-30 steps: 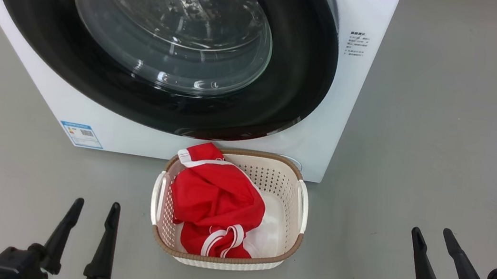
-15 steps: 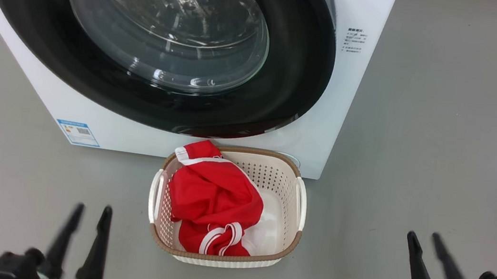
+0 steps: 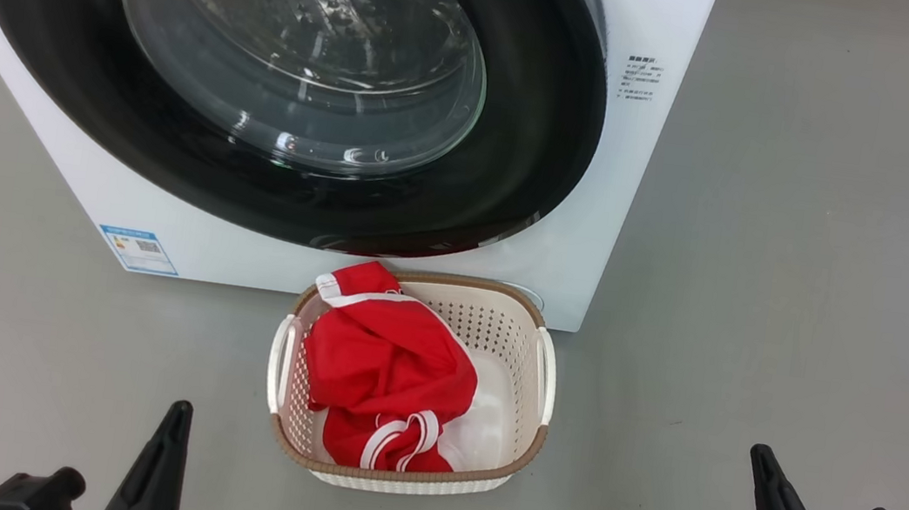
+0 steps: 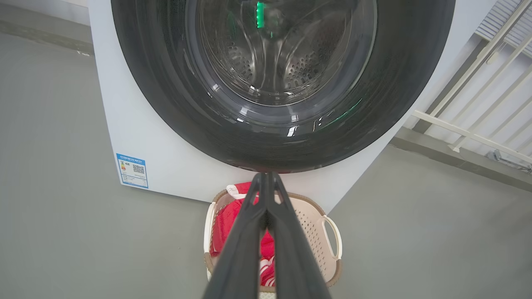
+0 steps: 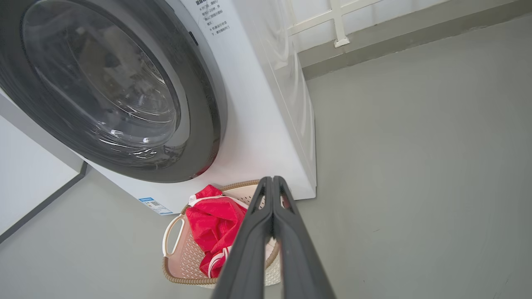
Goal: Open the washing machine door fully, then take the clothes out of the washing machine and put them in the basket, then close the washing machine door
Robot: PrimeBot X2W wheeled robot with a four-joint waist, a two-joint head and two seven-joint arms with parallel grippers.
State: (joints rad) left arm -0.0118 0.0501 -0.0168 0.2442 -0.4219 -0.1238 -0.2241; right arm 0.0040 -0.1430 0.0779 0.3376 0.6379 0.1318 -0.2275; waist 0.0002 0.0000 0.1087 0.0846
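Note:
The washing machine [image 3: 579,245] stands ahead with its black-rimmed door [image 3: 521,150] closed flat against the front. Red clothes [image 3: 382,368] with white trim lie in the cream basket [image 3: 521,452] on the floor just before the machine. My left gripper [image 3: 177,412] is low at the lower left, shut, its fingers pressed together and empty. At the lower right sits my right gripper [image 3: 761,458], also shut on nothing. In the left wrist view the joined fingers [image 4: 266,178] point over the basket [image 4: 328,232] towards the door [image 4: 399,95]. The right wrist view shows its fingers [image 5: 272,182] above the basket [image 5: 174,265].
Grey floor [image 3: 815,250] stretches to the right of the machine. A blue label [image 3: 137,248] marks the machine's lower left front. A white railing [image 4: 478,91] runs along the wall behind the machine's right side.
Both grippers closed from open to shut and dropped lower in the head view. The head camera shifted slightly; basket and clothes stayed put.

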